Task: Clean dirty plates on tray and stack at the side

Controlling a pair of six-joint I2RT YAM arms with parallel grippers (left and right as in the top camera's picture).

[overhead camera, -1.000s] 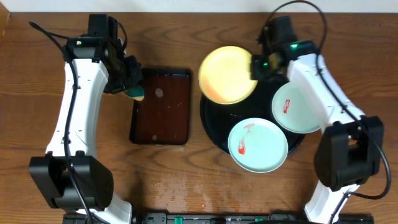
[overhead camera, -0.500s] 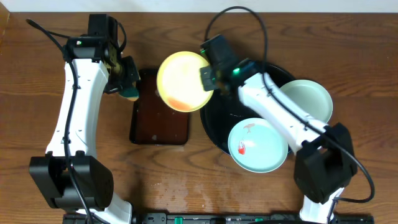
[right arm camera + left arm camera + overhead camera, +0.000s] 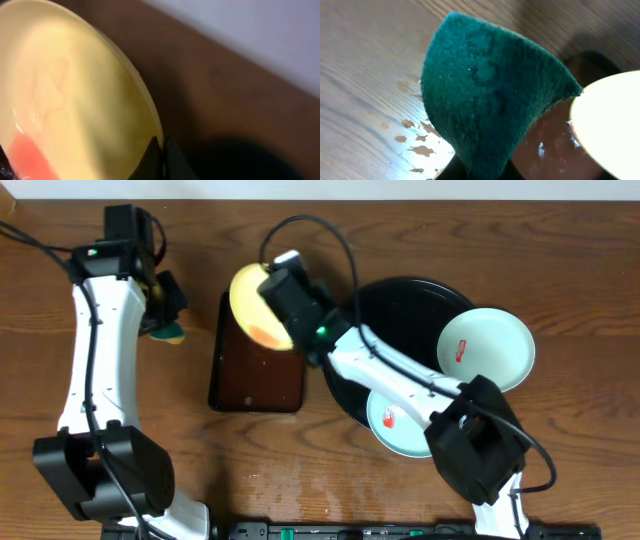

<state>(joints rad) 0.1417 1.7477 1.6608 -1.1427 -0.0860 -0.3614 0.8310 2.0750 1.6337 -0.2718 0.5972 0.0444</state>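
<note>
Starting at the front: one mint plate lies on the near rim of the round black tray, red smear showing, and is partly hidden under the right arm. Second mint plate sits at the tray's right rim, overhanging it, also with a red smear. Rest of the black tray is bare. Neither mint plate is cleaned, and nothing is stacked on the counter yet.

Further back, left of the black tray: the dark-brown rectangular tray, looks wet. The right arm reaches across to it. Right jaws are clamped on the rim of the yellow plate, holding it tilted over the far end of the brown tray. Right wrist view confirms the pinch on the edge and an orange-red smear low on the plate's face. Can't tell if the plate's lower edge touches the brown tray.

Furthest left: left jaws are closed on a green scouring sponge, pad sticking out in front. It hangs above bare counter just beside the brown tray's far left corner, near the yellow plate but apart from it.

Step in hand, my read: presenting the first plate for scrubbing, about a third in at best. Next move calls for the left arm to bring the sponge right onto the plate's face and wipe the smear, while the right keeps the rim steady and the plate over the brown tray. After that, set it on bare counter as the base of the stack.
</note>
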